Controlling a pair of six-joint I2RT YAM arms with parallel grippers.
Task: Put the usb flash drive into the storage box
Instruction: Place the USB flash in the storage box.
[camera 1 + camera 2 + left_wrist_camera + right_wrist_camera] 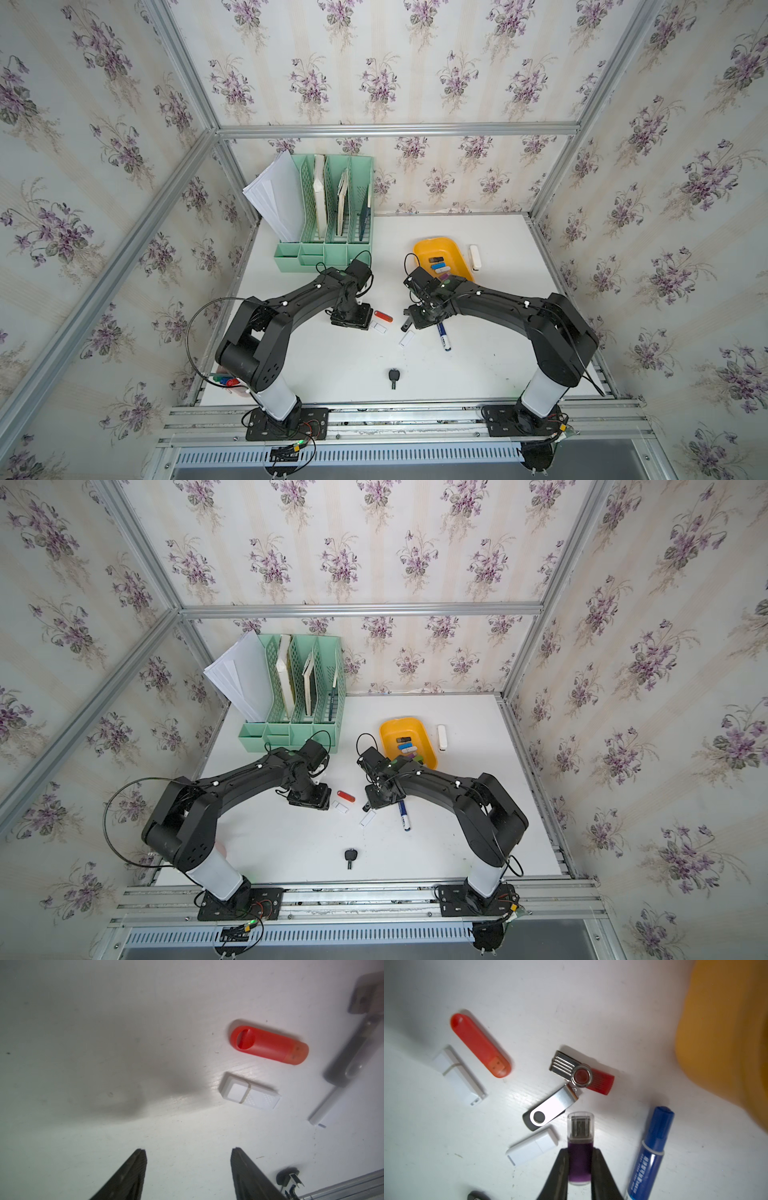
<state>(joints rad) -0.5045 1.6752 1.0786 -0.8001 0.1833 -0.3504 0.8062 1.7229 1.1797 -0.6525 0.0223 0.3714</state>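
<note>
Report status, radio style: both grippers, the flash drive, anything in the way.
Left gripper open, empty. Right gripper shut on purple flash drive, not yet in storage box. Blue marker and white drive lie close beside it.

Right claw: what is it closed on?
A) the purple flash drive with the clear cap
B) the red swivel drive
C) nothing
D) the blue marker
A: in the right wrist view the right claw has a finger pressed on each side of the purple flash drive, while the blue marker lies apart from it on the table.
</note>
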